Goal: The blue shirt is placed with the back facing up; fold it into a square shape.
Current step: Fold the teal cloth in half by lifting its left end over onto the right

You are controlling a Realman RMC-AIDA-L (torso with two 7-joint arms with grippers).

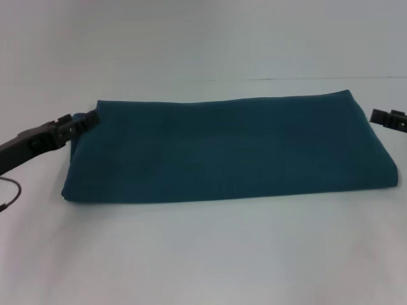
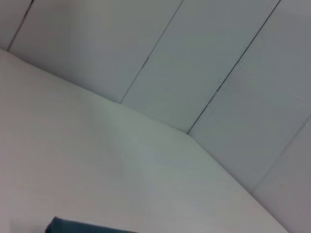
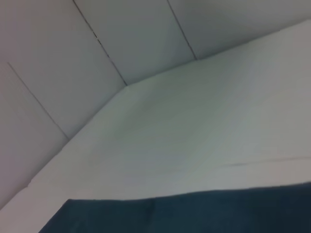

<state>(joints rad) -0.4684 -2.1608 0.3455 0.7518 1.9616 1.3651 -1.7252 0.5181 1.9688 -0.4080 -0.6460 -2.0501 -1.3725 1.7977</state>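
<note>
White tabletop [image 1: 203, 254] in front of you, pale panelled wall [image 2: 204, 63] behind it with dark seams. The plain dark teal-blue knit shirt [image 1: 229, 149] lies mid-table, already folded into a long flat band running left to right, far edge straight, near edge a rounded fold, right end a bit wider than the left. No print, no sleeve sticking out that you can see from the head view.

Your left gripper [image 1: 89, 119], black, comes in low from the left edge and is above the shirt's far-left corner; you cannot tell if the tips are open or if cloth is actually pinched. Your right gripper [image 1: 381, 116], black, sits just off the shirt's far-right corner, apart from the cloth; only its tip shows, so whether it is spread or closed cannot be told.

Left wrist view catches just a corner of the shirt [image 2: 73, 226] on the table; right wrist view shows a wide strip of it [image 3: 194, 213].
</note>
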